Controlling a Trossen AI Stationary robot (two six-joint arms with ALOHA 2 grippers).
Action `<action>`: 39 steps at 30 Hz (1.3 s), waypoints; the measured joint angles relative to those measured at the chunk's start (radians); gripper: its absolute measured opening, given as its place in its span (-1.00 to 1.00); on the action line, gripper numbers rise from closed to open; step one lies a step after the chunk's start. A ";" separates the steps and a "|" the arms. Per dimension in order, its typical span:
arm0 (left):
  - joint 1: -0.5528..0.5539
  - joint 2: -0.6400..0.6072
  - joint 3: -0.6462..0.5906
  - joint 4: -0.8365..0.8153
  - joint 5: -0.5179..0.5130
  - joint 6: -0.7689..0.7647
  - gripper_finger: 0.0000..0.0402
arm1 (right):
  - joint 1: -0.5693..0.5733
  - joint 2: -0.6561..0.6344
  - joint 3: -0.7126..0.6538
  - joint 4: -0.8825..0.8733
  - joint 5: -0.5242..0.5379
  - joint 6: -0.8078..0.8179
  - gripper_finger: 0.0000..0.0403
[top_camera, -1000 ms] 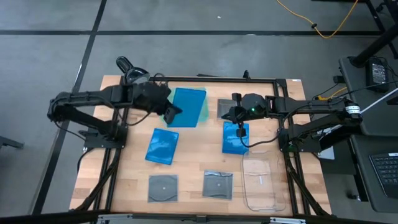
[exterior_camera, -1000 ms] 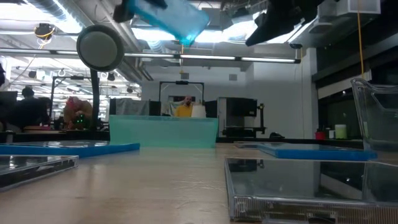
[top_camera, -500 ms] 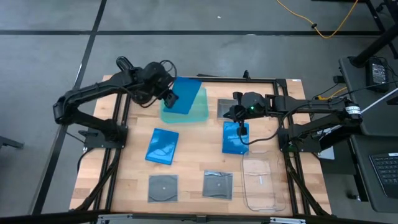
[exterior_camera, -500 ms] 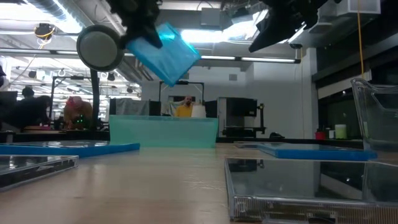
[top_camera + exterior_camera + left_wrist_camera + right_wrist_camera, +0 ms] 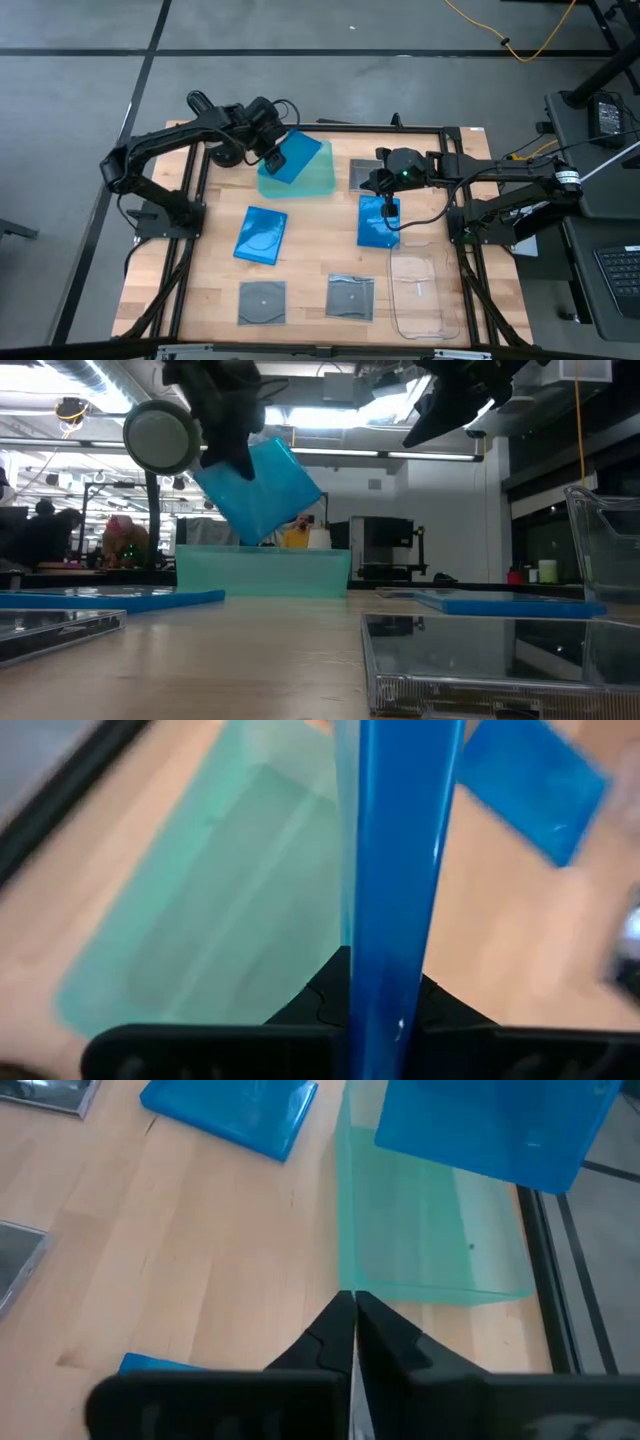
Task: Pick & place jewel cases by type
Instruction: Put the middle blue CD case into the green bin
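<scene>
**Blue case held over green tray**

Near counter point(image 5: 310, 262) edge: two grey-clear cases point(image 5: 262, 301) point(image 5: 351, 296), clear tray point(image 5: 418, 292) beside them. Mid-counter: two blue cases point(image 5: 261, 236) point(image 5: 378, 222). Right gripper point(image 5: 387, 210) pressed together above one, holding nothing. Far side: left gripper point(image 5: 271, 158) pinches third blue case point(image 5: 296, 160), tilted, above green tray point(image 5: 322, 182). Third grey case point(image 5: 361, 173) beside tray.

The left hand point(image 5: 272, 158) is above the green tray point(image 5: 318, 186) and clamps a tilted blue case point(image 5: 295, 160), so the way into the tray from above is blocked there. The right hand point(image 5: 388, 207), with fingers together, is over another blue case point(image 5: 375, 228). Bare counter point(image 5: 310, 250) stays free between the flat blue case point(image 5: 261, 236) and the grey cases point(image 5: 350, 296). The clear tray point(image 5: 420, 295) takes the front right corner.
</scene>
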 joint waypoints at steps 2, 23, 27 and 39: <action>0.004 0.000 0.000 -0.001 -0.023 0.035 -0.94 | -0.006 0.000 0.000 0.000 0.000 -0.001 -0.93; -0.046 0.161 0.001 -0.053 -0.015 0.184 -0.94 | -0.026 0.000 0.000 -0.007 -0.003 -0.005 -0.95; -0.046 0.182 0.001 -0.068 0.003 0.210 -0.94 | -0.026 0.000 0.000 -0.012 -0.003 -0.006 -0.90; -0.046 0.296 0.145 -0.234 -0.001 0.406 -0.94 | -0.026 0.000 0.000 -0.012 -0.003 -0.023 -0.92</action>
